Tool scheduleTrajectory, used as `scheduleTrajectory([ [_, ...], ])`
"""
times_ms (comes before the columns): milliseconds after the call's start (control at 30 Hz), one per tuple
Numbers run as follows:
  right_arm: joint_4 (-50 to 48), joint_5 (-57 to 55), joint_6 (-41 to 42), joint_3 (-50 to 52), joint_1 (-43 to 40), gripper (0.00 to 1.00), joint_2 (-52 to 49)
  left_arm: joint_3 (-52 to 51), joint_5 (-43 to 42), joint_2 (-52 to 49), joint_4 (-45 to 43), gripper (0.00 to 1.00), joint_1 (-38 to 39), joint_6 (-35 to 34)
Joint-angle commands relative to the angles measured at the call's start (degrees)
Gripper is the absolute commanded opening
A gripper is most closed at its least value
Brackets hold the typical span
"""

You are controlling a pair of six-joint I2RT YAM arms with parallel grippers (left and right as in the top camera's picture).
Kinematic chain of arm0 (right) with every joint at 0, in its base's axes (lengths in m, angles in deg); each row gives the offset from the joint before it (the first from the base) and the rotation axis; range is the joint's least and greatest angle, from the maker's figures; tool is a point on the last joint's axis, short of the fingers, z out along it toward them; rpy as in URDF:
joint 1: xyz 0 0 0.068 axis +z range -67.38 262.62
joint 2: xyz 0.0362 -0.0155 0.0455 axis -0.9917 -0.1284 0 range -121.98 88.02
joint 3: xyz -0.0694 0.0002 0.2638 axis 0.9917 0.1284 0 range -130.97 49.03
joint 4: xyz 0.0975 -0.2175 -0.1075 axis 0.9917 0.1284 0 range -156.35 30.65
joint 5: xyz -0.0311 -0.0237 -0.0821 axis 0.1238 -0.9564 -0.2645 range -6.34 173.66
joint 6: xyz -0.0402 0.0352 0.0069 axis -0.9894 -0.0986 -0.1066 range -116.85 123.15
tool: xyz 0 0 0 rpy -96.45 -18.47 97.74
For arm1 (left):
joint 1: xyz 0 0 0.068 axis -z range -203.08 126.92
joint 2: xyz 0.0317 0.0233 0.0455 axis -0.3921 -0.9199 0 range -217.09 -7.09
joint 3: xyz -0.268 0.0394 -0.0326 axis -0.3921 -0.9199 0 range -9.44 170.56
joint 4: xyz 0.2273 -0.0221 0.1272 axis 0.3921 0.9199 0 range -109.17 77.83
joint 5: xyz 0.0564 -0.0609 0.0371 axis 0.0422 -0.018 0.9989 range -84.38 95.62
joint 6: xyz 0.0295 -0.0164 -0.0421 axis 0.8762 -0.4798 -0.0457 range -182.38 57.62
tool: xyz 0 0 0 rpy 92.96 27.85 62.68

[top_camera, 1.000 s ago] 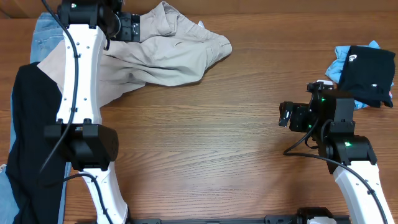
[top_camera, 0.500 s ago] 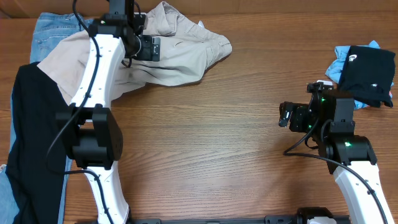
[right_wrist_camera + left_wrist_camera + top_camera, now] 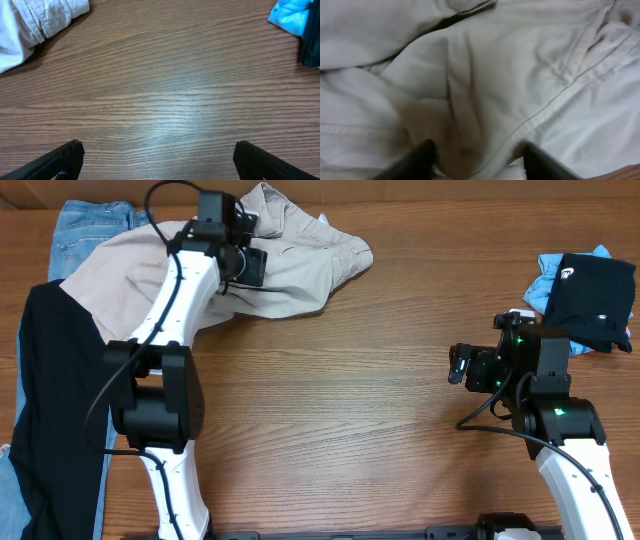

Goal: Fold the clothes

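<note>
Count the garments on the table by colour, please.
Beige: 1, trousers
Denim blue: 1, jeans
Black: 2, left black garment, right black garment
Light blue: 1, light blue cloth
Total: 5

No legible text anywhere; only a small white mark (image 3: 567, 272) on the far-right black garment (image 3: 598, 308), unreadable

Even soft light, left-wrist view blurred

Left gripper (image 3: 477, 156) fingers blurred, bases cut by bottom edge. Trousers (image 3: 300, 275) partly under left arm (image 3: 178, 285); jeans (image 3: 85, 225) mostly hidden, upper left.
</note>
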Motion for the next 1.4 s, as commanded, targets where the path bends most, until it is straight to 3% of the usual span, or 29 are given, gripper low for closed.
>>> scheduleTrajectory([
  [0, -0.4, 0.3, 0.1, -1.6, 0.2, 1.0, 0.3, -1.4, -0.8, -0.6, -0.7, 0.1, 0.9, 2.9],
  [33, -0.4, 0.3, 0.1, -1.6, 0.2, 1.0, 0.3, -1.5, -0.8, -0.6, -0.6, 0.04, 0.9, 2.8],
  [467, -0.8, 0.3, 0.1, -1.6, 0.2, 1.0, 0.3, -1.3, 1.6, -0.5, 8.2, 0.04, 0.9, 2.4],
  [567, -0.6, 0.3, 0.1, -1.6, 0.2, 1.0, 0.3, -1.3, 0.9, 0.0, 18.3, 0.04, 1.4, -1.2],
  [733, -0.6, 0.3, 0.1, -1.6, 0.2, 1.0, 0.3, -1.5, -3.5, 0.4, 45.2, 0.04, 2.4, -15.2],
  [867, -1.4, 0.3, 0.0, -1.6, 0.2, 1.0, 0.3, -1.7, -5.6, 0.4, 55.9, 0.04, 4.3, -14.4],
  [1200, 1.9, 5.8, 0.0, -5.6, 0.3, 1.0, -0.9, -1.7, -5.6, 2.0, 56.3, 0.04, 6.9, -14.5],
  [1367, 14.7, 10.4, 0.0, -17.3, 0.3, 1.0, -9.2, -1.8, -8.7, 4.6, 56.9, 0.04, 7.7, -14.3],
])
